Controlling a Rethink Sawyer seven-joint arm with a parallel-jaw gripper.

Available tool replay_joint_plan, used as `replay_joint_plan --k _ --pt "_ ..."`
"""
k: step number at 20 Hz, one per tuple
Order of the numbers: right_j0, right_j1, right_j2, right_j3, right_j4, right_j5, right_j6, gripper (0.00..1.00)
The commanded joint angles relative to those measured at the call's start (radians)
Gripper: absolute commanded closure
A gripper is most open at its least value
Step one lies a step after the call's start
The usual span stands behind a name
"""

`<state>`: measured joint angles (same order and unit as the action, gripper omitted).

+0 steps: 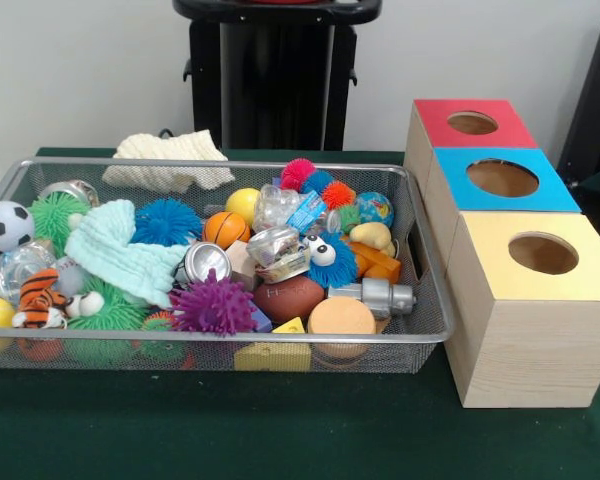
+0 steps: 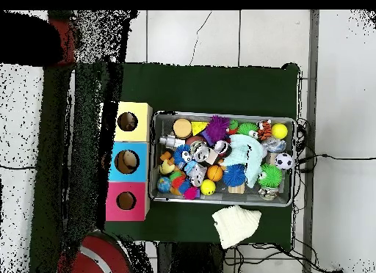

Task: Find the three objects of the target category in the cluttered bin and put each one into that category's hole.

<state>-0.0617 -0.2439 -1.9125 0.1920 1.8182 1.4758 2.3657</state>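
Note:
The wire mesh bin (image 1: 230, 163) stands on the green table, full of mixed toys; it also shows in the overhead view (image 2: 220, 114). No knotted rope toy shows among them; any are hidden under the clutter. The round hole (image 1: 543, 253) in the pale yellow top of the wooden box is right of the bin, nearest the camera in the front view, and it also shows in the overhead view (image 2: 128, 122). The gripper shows in neither view.
The blue-topped box (image 1: 550, 190) and the red-topped box (image 1: 510, 130) stand behind the yellow one. In the bin lie a striped plush tiger (image 1: 40, 298), a purple spiky ball (image 1: 212, 305), a mint cloth (image 1: 120, 250) and a soccer ball (image 1: 4, 225). A cream knitted cloth (image 1: 170, 160) lies behind the bin.

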Motion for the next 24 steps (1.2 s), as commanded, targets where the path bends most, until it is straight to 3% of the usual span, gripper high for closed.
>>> replay_joint_plan --k 1,9,15,24 --pt "-0.051 -0.049 -0.153 -0.132 0.081 0.157 0.050 1.00" --pt "-0.099 -0.175 -0.439 -0.149 0.351 0.351 -0.003 1.00" --pt "-0.105 -0.181 -0.511 -0.140 0.423 0.336 -0.025 1.00" --pt "-0.105 -0.182 -0.569 -0.131 0.472 0.320 -0.038 1.00"
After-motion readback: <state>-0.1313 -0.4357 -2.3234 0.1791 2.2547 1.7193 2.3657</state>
